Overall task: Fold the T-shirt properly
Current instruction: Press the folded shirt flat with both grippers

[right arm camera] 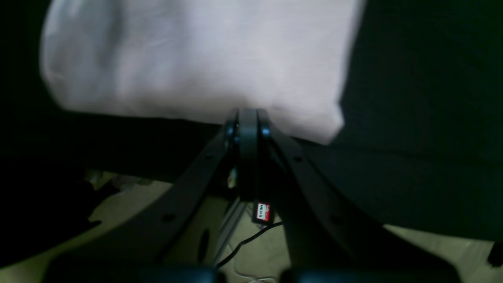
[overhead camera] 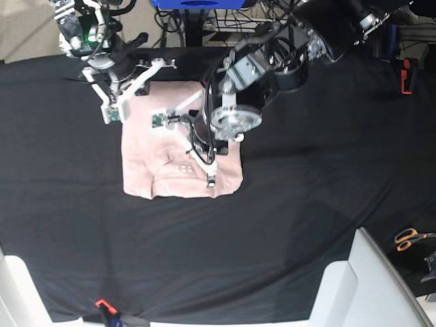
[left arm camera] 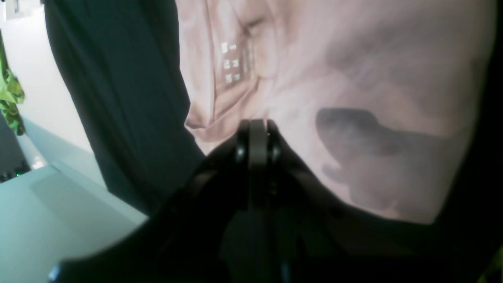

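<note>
Both grippers closed and empty: left gripper (left arm camera: 258,125) and right gripper (right arm camera: 247,118) above the pale pink thin-fabric T-shirt (overhead camera: 180,160). Uneven pull would likely skew the fold.

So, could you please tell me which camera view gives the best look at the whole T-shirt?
The base view: it shows the T-shirt from above as a folded pale pink shape on the black table cover, edges visible all round except where the arms cross it. The left wrist view shows only part of the wrinkled fabric up close; the right wrist view shows one blurred corner.
</note>
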